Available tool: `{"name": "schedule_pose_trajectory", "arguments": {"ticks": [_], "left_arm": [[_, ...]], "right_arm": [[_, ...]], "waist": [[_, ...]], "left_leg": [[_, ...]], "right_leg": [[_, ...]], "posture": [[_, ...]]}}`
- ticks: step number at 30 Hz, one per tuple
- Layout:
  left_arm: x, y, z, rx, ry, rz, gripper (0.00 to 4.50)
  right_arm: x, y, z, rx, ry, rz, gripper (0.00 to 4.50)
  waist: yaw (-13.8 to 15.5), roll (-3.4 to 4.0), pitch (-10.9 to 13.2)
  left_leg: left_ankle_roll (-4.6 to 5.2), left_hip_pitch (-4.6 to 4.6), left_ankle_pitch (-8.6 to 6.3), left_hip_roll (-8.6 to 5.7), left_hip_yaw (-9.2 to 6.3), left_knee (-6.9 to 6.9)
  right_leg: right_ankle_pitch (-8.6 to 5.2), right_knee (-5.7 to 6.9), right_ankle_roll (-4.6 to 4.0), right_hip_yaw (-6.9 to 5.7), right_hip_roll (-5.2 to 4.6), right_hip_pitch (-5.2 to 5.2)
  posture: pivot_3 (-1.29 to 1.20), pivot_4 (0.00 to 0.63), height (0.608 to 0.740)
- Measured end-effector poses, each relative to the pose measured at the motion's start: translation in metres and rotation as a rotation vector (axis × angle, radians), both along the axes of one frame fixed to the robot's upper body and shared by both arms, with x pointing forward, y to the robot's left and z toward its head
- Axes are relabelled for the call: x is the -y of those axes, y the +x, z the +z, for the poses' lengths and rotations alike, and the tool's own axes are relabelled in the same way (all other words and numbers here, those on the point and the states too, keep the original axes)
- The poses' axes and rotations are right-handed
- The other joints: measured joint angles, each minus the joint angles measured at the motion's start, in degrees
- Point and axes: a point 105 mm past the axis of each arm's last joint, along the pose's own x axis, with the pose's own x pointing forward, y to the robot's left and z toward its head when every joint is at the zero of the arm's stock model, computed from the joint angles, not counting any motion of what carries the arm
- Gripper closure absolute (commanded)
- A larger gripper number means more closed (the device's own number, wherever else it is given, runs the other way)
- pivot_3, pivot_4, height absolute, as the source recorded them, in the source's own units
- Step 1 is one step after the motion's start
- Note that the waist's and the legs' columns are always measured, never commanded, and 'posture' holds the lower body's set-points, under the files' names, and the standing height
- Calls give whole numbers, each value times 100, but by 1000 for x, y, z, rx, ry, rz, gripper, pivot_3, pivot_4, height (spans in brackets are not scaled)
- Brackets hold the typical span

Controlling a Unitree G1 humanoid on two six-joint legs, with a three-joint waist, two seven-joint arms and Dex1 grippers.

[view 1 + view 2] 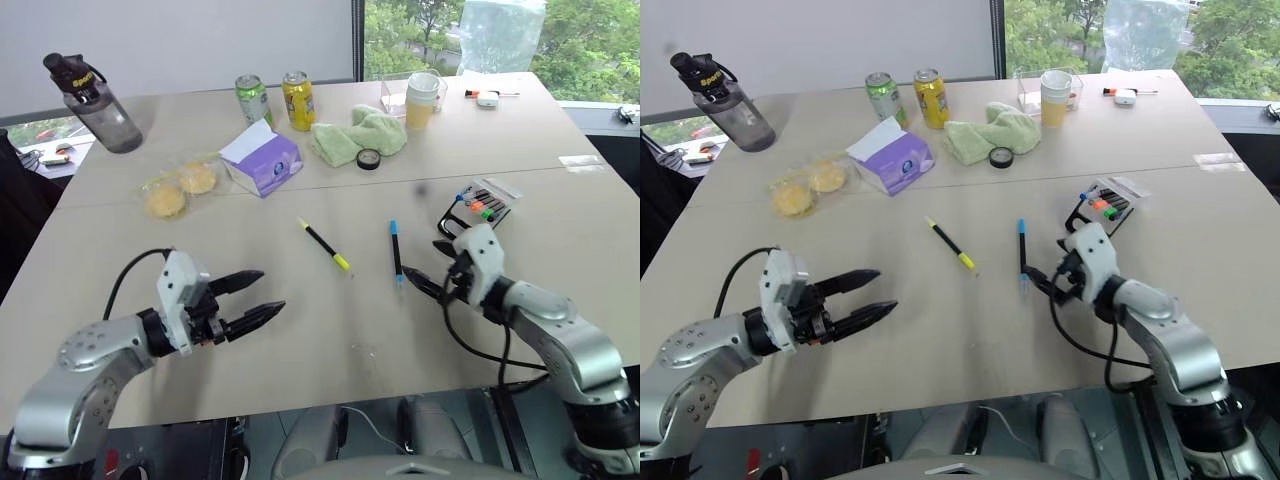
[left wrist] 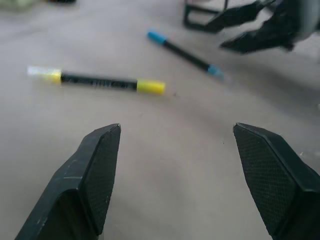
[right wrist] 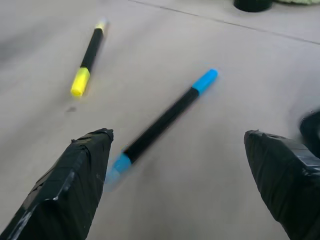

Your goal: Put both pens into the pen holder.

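Note:
Two black pens lie on the beige table (image 1: 300, 320). The yellow-capped pen (image 1: 325, 244) lies mid-table; the blue-ended pen (image 1: 396, 252) lies just right of it. The black pen holder (image 1: 480, 208), showing orange, green and blue tips, stands behind my right hand. My right gripper (image 1: 432, 268) is open just right of the blue-ended pen's near end, empty. In the right wrist view that pen (image 3: 162, 124) lies between the fingers' lines, slightly ahead. My left gripper (image 1: 258, 298) hovers open and empty at the front left, pointing toward the yellow-capped pen (image 2: 97, 81).
Behind the pens stand a purple tissue box (image 1: 262, 158), two cans (image 1: 273, 99), a green cloth (image 1: 358, 136), a tape roll (image 1: 369, 159), a cup (image 1: 422, 98) and a dark water bottle (image 1: 92, 102). Bagged snacks (image 1: 180, 187) lie at the left.

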Motion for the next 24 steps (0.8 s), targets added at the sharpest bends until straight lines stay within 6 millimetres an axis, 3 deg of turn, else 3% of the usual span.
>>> {"name": "schedule_pose_trajectory", "arguments": {"ticks": [4,9,12,20,24], "left_arm": [[0,-8,2,-28,37,-80,787],[-2,-11,1,-16,81,-107,787],[-3,-11,1,2,107,-105,787],[-6,-10,-1,14,128,-99,787],[-6,-6,1,28,107,-82,787]], "right_arm": [[-22,18,-6,-20,-116,3,23],[-39,31,-10,-106,-118,-60,23],[-41,32,-16,-153,-138,-76,860],[-40,33,-16,-166,-198,-96,4470],[-41,33,-15,-158,-206,-95,4470]], "waist": [[-118,-1,1],[-129,0,2],[-119,0,2],[-142,0,1],[-139,-1,1]], "left_leg": [[0,0,0,-1,3,-4],[-1,-3,0,0,3,-11],[0,-4,0,-2,3,-10],[0,-1,0,-1,4,-12],[0,-1,0,-1,3,-11]], "right_leg": [[0,0,0,2,0,-3],[0,0,-1,8,1,-11],[0,-2,-1,8,-1,-10],[0,0,-1,8,1,-10],[1,1,-1,6,0,-10]], "posture": [[0,150,740],[0,150,740],[0,150,740],[0,150,740],[0,150,740]]}}
